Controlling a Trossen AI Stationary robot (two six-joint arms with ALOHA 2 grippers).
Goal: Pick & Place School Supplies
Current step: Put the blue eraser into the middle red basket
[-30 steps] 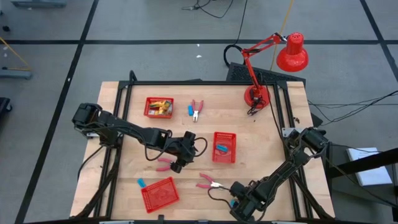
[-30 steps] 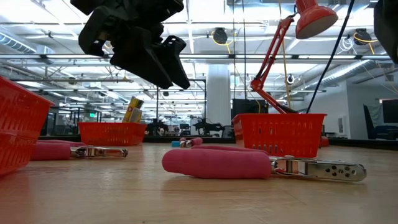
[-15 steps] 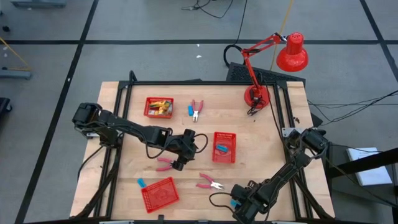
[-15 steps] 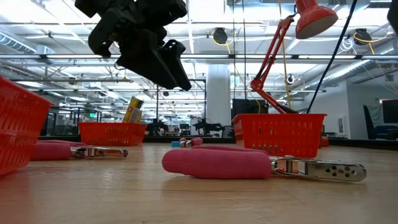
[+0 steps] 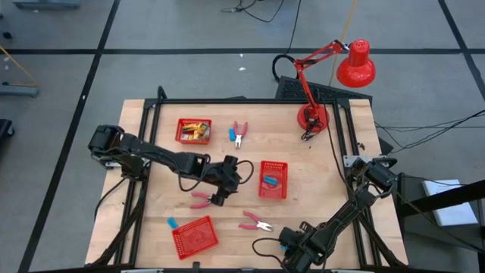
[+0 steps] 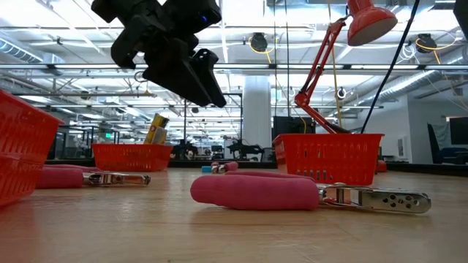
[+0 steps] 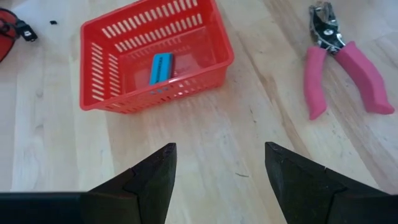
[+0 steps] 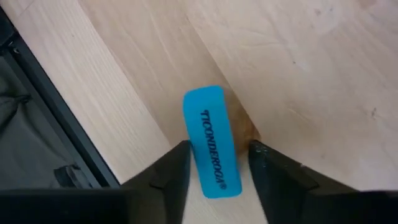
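Your right gripper (image 8: 214, 165) sits at the table's (image 5: 151, 205) near edge with its fingers narrowed around a light-blue eraser (image 8: 211, 142), touching or nearly touching it. I can't tell if it's truly clamped. The eraser is a smooth, rounded rubber slab, so an off-centre squeeze could twist it out and off the wooden edge. Your left gripper (image 7: 217, 171) hangs wide and empty above mid-table, near the red mesh basket (image 7: 99, 68) holding another blue eraser (image 7: 160, 66) and beside pink-handled pliers (image 7: 345, 59).

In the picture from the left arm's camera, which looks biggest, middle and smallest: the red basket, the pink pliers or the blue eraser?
1. Red basket, biggest.
2. Pink pliers.
3. Blue eraser, smallest; it lies inside the basket.
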